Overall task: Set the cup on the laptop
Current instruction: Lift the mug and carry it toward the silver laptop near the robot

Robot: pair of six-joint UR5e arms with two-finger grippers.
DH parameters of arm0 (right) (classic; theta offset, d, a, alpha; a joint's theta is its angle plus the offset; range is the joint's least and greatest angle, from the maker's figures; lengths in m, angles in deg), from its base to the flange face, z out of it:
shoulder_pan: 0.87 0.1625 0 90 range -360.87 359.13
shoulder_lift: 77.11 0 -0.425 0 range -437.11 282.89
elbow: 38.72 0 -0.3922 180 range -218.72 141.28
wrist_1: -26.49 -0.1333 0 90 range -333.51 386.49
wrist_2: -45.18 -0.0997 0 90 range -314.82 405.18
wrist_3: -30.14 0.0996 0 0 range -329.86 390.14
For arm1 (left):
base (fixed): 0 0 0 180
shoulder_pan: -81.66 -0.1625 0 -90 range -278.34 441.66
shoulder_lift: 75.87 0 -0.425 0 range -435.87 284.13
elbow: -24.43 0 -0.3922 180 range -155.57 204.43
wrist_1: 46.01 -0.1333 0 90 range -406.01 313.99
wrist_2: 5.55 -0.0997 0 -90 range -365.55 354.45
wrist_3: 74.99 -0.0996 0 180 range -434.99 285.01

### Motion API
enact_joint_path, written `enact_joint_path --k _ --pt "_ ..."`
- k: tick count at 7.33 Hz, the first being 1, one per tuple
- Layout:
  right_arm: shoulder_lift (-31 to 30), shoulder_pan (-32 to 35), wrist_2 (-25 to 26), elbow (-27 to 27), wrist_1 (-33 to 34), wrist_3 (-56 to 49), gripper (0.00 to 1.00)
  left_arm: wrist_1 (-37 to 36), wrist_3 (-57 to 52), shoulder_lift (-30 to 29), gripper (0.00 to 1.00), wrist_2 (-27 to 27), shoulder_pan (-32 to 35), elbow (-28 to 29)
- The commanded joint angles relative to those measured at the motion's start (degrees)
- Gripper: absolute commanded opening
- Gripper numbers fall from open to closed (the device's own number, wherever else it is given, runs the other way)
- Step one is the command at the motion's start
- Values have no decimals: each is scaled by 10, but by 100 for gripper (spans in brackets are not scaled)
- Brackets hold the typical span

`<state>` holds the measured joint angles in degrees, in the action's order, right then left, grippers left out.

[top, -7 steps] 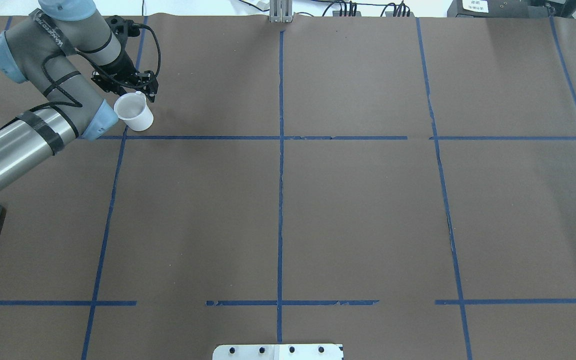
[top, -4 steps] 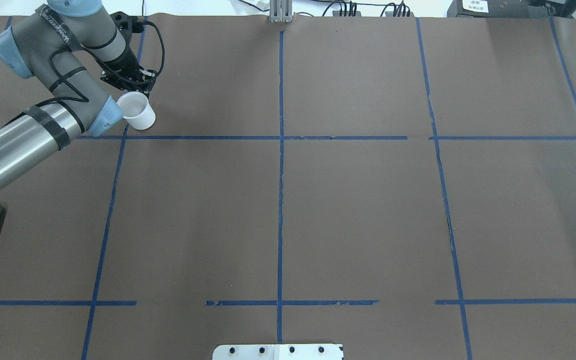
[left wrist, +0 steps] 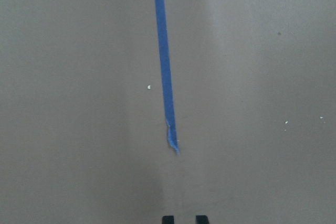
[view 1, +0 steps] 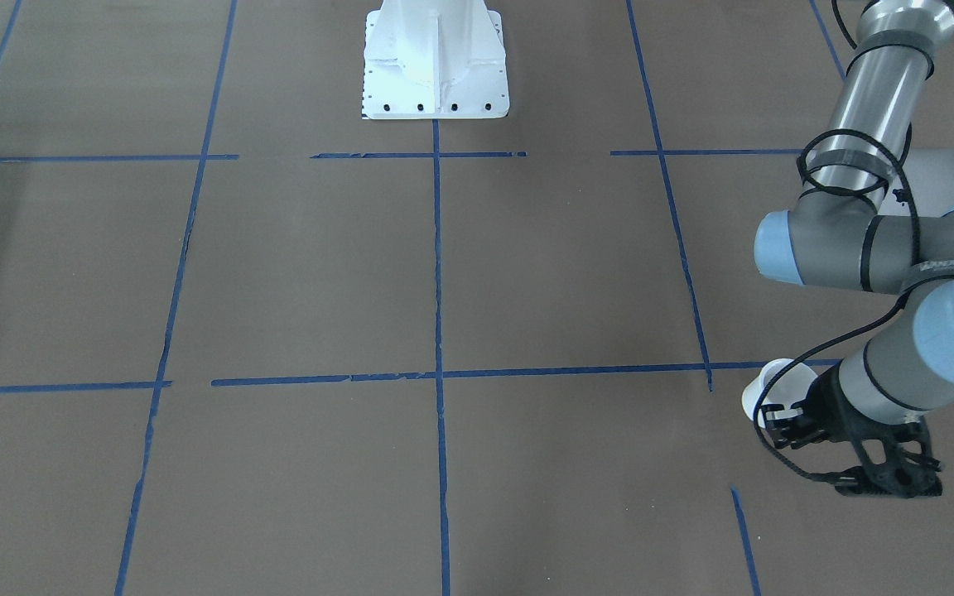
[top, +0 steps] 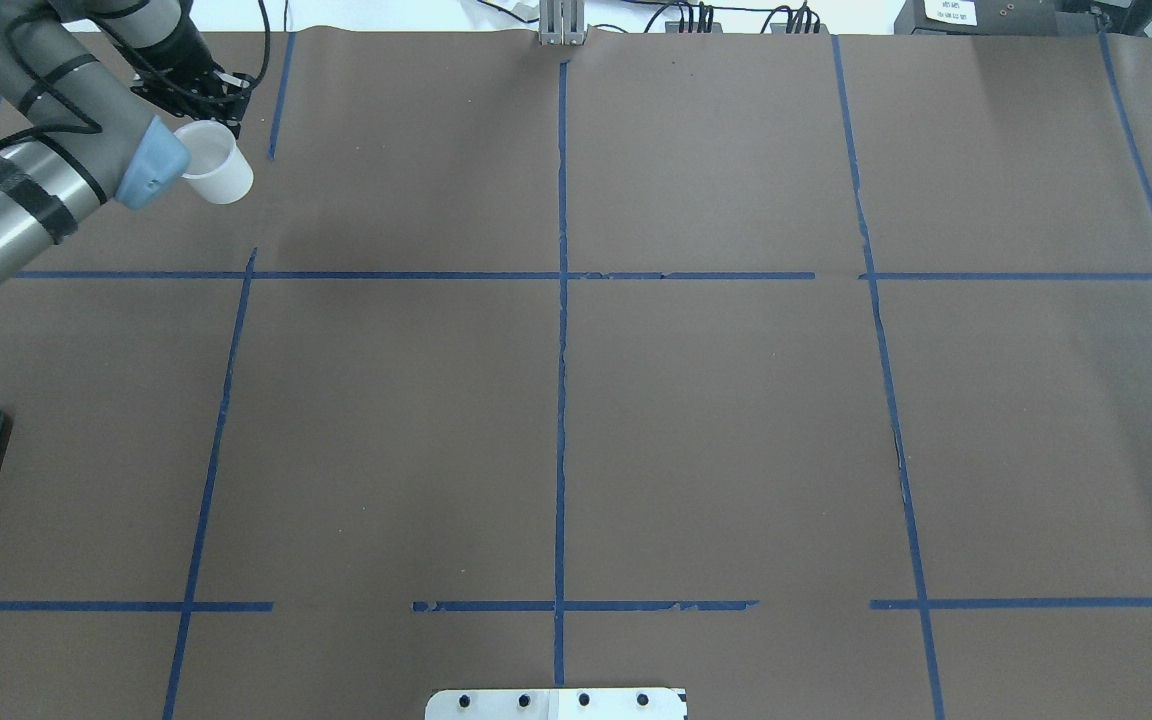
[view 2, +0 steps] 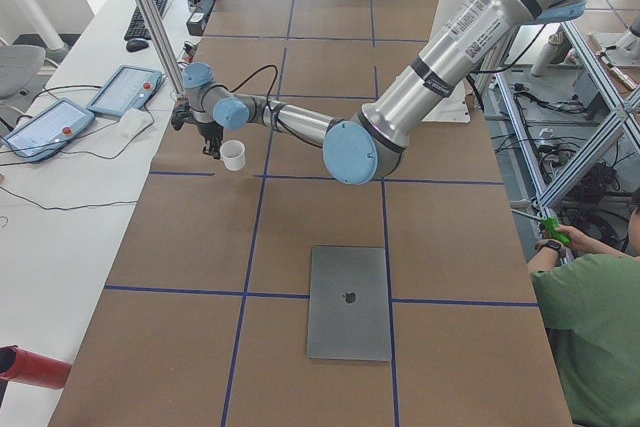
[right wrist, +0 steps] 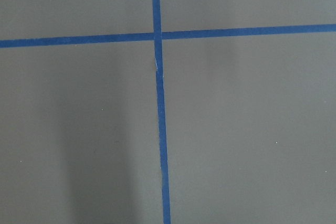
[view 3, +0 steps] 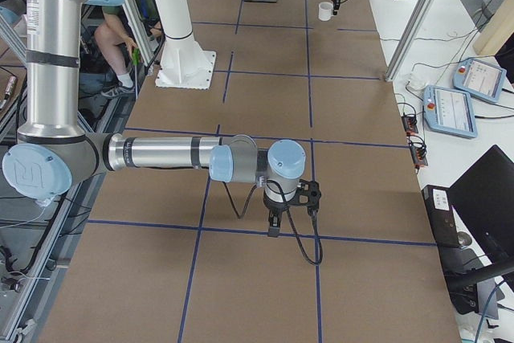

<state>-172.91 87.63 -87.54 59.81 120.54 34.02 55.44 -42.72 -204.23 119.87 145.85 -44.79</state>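
Cup (view 1: 779, 382): clamped in left gripper (view 1: 782, 424), jaws closed on it, near table (top: 696, 400) corner at operators' edge, robot's left end. Right gripper (view 3: 273, 226): above table's opposite end; jaws open. Laptop (view 2: 349, 302): flat, lid down, left end, nearer robot's edge.

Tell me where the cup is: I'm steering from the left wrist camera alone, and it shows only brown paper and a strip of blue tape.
Observer: The white cup is held at the tip of the left gripper, over the far left part of the table.
Operator: And the laptop?
Observer: The closed silver laptop lies flat at the table's left end, nearer the robot than the cup and well apart from it.
Operator: Anything on it?
Observer: Only its dark logo shows; nothing rests on it.
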Motion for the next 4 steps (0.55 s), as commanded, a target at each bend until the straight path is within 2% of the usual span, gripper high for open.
enact_joint_path --k 1,3,4 --pt "0 0 0 0 0 0 100 -68 -36 105 0 0 40 -154" --pt "0 0 0 0 0 0 100 -86 -53 234 0 1 56 -271" --pt "0 0 0 0 0 0 100 -83 -100 296 0 20 84 -295"
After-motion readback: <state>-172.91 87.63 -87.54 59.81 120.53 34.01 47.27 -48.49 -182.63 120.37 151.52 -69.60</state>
